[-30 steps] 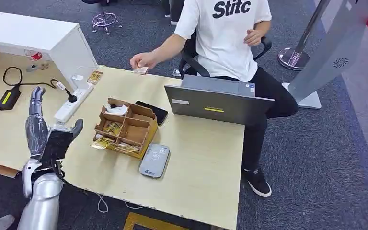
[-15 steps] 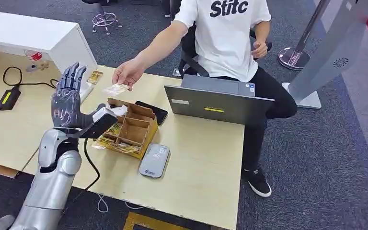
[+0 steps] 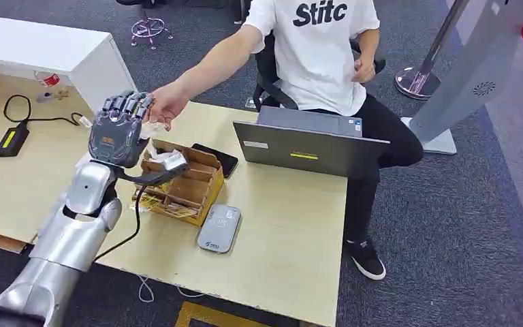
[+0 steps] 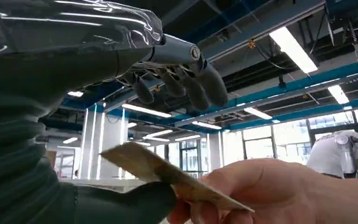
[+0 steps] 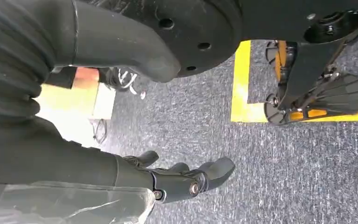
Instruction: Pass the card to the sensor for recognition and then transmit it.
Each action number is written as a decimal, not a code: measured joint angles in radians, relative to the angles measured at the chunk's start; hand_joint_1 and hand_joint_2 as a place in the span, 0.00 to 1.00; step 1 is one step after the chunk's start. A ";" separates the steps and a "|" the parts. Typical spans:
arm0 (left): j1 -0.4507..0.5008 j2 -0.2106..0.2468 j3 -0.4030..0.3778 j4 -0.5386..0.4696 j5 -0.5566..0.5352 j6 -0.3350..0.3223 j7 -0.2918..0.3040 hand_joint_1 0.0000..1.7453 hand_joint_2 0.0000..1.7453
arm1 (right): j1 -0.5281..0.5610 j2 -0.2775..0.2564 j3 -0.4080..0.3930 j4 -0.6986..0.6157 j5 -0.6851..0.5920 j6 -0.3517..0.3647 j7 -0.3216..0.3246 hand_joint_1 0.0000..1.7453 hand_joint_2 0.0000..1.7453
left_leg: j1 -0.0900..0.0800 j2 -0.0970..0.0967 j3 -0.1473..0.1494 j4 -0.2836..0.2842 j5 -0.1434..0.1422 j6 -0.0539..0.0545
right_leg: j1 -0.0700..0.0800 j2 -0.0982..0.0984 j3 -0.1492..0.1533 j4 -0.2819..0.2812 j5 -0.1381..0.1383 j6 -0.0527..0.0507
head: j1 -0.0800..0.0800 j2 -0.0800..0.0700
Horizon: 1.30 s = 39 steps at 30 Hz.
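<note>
**Card arriving at my left robot hand, not yet mine**

My left robot hand (image 3: 118,129) is now raised beside the far corner of the cardboard organiser (image 3: 179,180), further forward than it was a second ago, and the person's hand (image 3: 167,104) has come across the tabletop (image 3: 279,225) to meet it. The card (image 4: 168,175) is being pushed in between my thumb and my curled fingers (image 4: 186,84), with the person still pinching it. My left robot hand is half closed and grasping nothing yet, so I judge the handover is only beginning; the scan at the grey sensor (image 3: 220,228), lying just this side of the organiser, is still waiting.

From the head view, my own hand is covering the card, so I cannot tell whether my thumb is touching it. My right robot hand (image 5: 186,179) is hanging over the carpet, fingers loosely extended, holding nothing.
</note>
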 joint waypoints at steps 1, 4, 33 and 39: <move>-0.001 0.003 -0.003 0.006 -0.002 0.005 0.002 1.00 1.00 | 0.000 0.000 0.002 0.000 0.002 -0.001 0.001 0.00 1.00 | 0.000 0.000 0.000 0.000 0.000 0.000 | 0.000 0.000 0.000 0.000 0.000 0.000 | 0.000 0.000; -0.001 0.014 -0.008 0.019 0.002 0.020 0.003 1.00 1.00 | 0.000 0.002 0.005 0.002 0.006 -0.002 -0.001 0.00 1.00 | 0.000 0.000 0.000 0.000 0.000 0.000 | 0.000 0.000 0.000 0.000 0.000 0.000 | 0.000 0.000; 0.217 -0.172 -0.097 -0.047 0.200 0.026 -0.099 1.00 1.00 | 0.002 0.024 0.006 0.003 0.035 -0.003 -0.029 0.00 1.00 | 0.000 0.000 0.000 0.000 0.000 0.000 | 0.000 0.000 0.000 -0.001 0.000 0.000 | 0.000 0.000; 0.230 -0.193 -0.120 0.004 0.206 0.019 -0.111 1.00 1.00 | 0.002 0.024 0.006 0.003 0.048 -0.003 -0.032 0.00 1.00 | 0.000 0.000 0.000 0.000 0.000 0.000 | 0.000 0.000 0.000 0.000 0.000 0.000 | 0.000 0.000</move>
